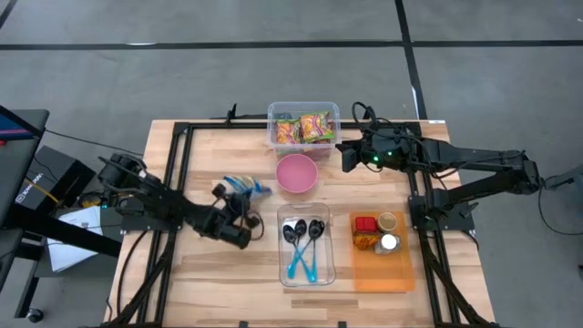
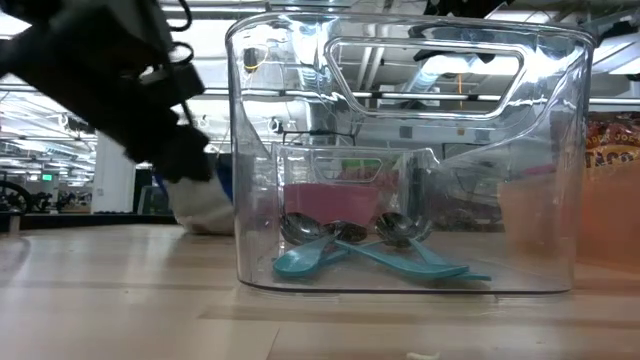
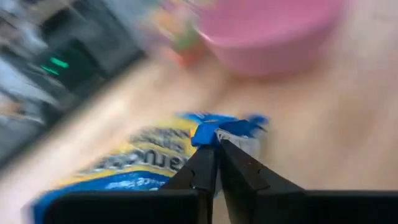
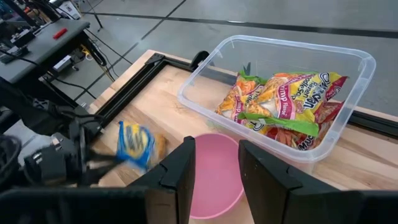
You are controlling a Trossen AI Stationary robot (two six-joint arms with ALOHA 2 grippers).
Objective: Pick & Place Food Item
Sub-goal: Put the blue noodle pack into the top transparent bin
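Wooden surface (image 1: 228, 273), busy: left claw (image 1: 239, 196) is clenched on the blue snack bag (image 1: 244, 187), holding it just left of the pink bowl (image 1: 297, 172). Bowl lies rightward, nearer this arm's load. Right claw (image 1: 348, 156) hangs parted, empty, by the bin (image 1: 303, 128).
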